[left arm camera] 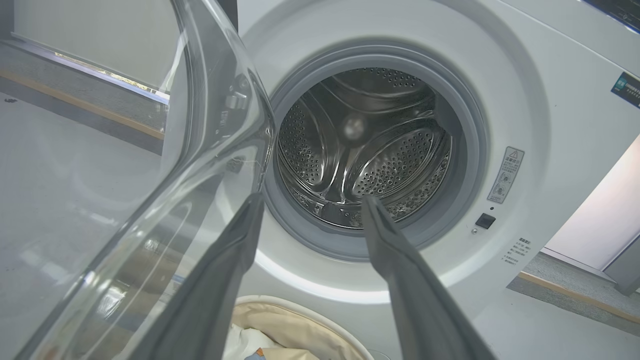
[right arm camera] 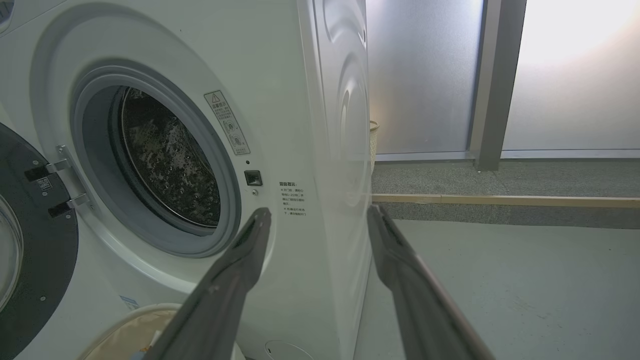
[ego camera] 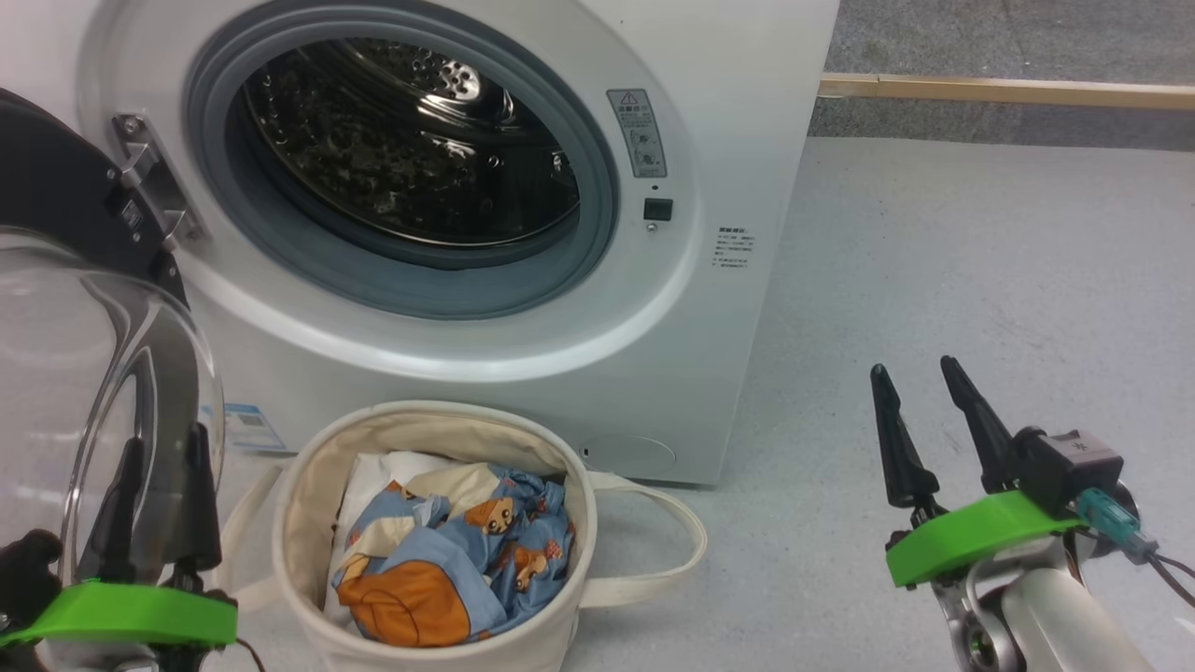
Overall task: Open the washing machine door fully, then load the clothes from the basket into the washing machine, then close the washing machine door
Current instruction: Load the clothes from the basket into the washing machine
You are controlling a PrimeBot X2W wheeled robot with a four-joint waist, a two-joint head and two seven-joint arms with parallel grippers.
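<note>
The white washing machine (ego camera: pixel 728 112) stands with its steel drum (ego camera: pixel 411 140) exposed. Its door (ego camera: pixel 65 308), black-rimmed with a clear glass bowl, is swung out to the left on its hinge (ego camera: pixel 154 191). In front sits the cream basket (ego camera: pixel 560 597) holding the clothes (ego camera: pixel 457 569), light blue with bears and an orange-brown patch. My left gripper (ego camera: pixel 159 448) is open low at the left, in front of the door's glass bowl (left arm camera: pixel 165 200), with nothing between its fingers. My right gripper (ego camera: pixel 915 364) is open over the floor, right of the machine, empty. The drum (left arm camera: pixel 365 150) shows beyond the left fingers.
A white bundle (ego camera: pixel 373 481) lies in the basket beside the clothes. The basket's looped handle (ego camera: pixel 672 541) trails onto the grey floor (ego camera: pixel 980 280). A wooden strip (ego camera: pixel 1008 91) edges the floor at the back. Frosted panels (right arm camera: pixel 575 75) stand behind the machine's right side.
</note>
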